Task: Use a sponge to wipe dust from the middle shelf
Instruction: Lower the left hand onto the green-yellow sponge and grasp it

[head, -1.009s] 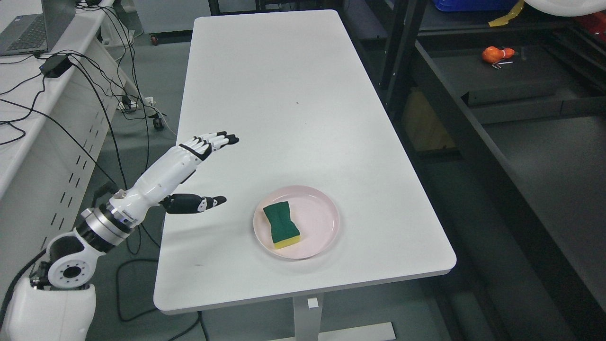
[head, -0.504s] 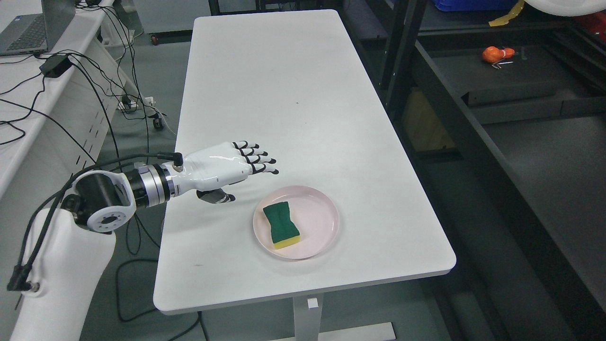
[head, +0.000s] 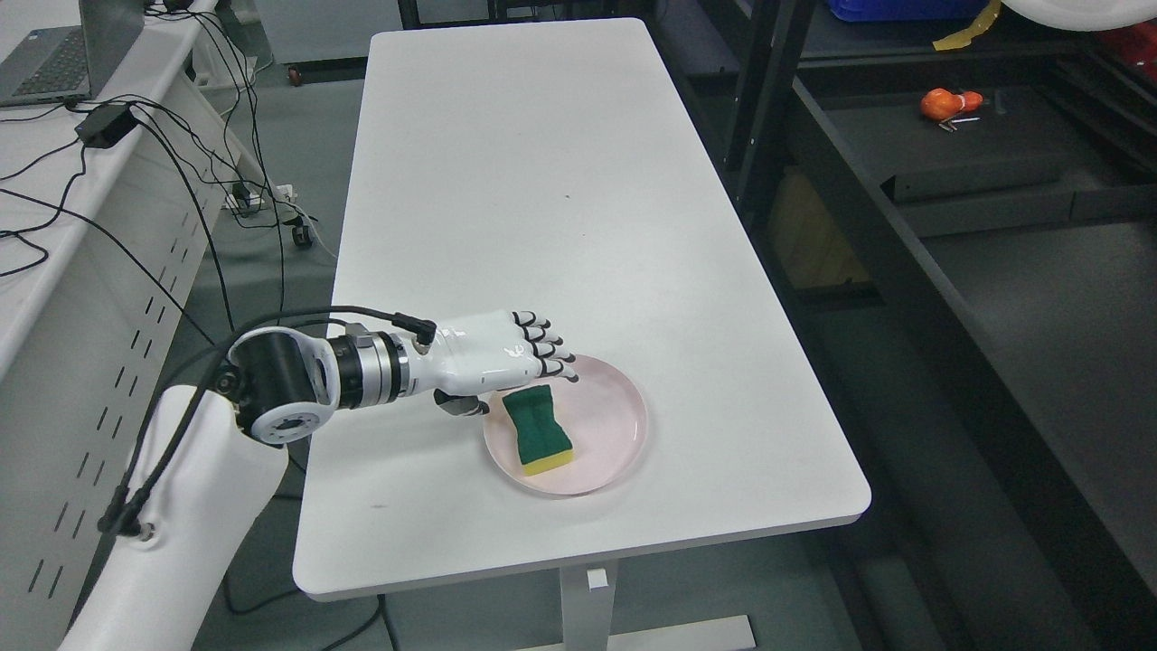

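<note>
A green sponge (head: pixel 537 429) with a yellow underside lies in a pink plate (head: pixel 615 425) near the front of the white table (head: pixel 542 181). My left hand (head: pixel 520 375) reaches in from the left, palm down, over the plate's far-left rim just above the sponge's far end. Its fingers (head: pixel 548 350) are stretched out and its thumb hangs below; it holds nothing. The dark shelf unit (head: pixel 994 163) stands to the right of the table. My right arm is out of view.
An orange object (head: pixel 947 102) lies on the dark shelf at the upper right. A second white desk with a laptop (head: pixel 54 54), a power brick and cables stands at the left. The shelf's black upright (head: pixel 755 99) is close to the table's right edge.
My left hand has swung right and down from the table's left edge, turned palm down, and now hovers at the plate's rim by the sponge. The sponge and plate have not moved.
</note>
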`<state>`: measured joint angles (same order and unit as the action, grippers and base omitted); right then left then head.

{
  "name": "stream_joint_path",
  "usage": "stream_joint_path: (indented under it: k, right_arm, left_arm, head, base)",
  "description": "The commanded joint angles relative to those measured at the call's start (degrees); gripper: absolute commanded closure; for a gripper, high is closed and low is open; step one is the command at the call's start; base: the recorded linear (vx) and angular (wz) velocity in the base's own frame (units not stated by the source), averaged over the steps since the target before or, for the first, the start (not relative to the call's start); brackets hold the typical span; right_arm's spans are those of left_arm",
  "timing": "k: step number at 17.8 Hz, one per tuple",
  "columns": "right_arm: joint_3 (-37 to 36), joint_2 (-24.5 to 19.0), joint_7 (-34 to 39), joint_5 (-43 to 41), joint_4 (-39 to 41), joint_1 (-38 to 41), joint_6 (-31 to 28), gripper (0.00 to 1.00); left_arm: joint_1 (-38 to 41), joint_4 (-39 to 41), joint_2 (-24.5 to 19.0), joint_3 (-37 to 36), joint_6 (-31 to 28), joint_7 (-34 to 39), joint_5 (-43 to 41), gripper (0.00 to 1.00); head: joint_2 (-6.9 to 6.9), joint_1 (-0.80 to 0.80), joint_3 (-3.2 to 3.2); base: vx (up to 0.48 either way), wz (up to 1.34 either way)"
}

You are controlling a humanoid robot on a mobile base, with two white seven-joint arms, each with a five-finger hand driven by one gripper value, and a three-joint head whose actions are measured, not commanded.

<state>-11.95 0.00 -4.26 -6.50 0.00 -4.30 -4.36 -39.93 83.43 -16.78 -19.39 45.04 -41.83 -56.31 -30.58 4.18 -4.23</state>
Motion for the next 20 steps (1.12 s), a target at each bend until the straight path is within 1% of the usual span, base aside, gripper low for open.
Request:
stream_joint_path:
  k: [1,4,11,14,17,20]
  right_arm:
    - [0.0,1.0,0.0,0.0,1.0,0.0,0.0,0.0]
    - [0.0,1.0,0.0,0.0,1.0,0.0,0.0,0.0]
    - [0.0,1.0,0.0,0.0,1.0,0.1,0.0,0.0]
    - [0.0,1.0,0.0,0.0,1.0,0.0,0.0,0.0]
    - [0.1,1.0,0.0,0.0,1.0,0.0,0.0,0.0]
    - [0.0,1.0,0.0,0.0,1.0,0.0,0.0,0.0]
  left_arm:
    - [-0.1,-2.8,4.1,-7.2,0.0,0.0,-2.9,0.14]
    - [-0.1,-4.7,4.9,-7.1,0.0,0.0,-3.0,0.15]
    - [1.2,-7.5,4.3,-6.4,0.0,0.0,-3.5,0.15]
    - [1.3,-7.5,4.3,-6.0,0.0,-0.1,-3.5,0.2]
    - [2.0,-7.5,4.4,-3.9,0.0,-0.1,-3.5,0.33]
    - [2.8,-7.5,4.4,-2.1,0.0,0.0,-3.5,0.42]
  head:
    - [0.0,0.0,0.0]
    - [0.0,0.0,0.0]
    - [0.0,0.0,0.0]
    - [0.0,0.0,0.0]
    - [0.0,0.0,0.0]
    - [0.0,0.0,0.0]
  base:
    - [0.0,0.0]
    - [0.0,0.0]
    - [0.0,0.0]
    - [0.0,0.0]
    - [0.0,0.01]
    - [-0.001,0.02]
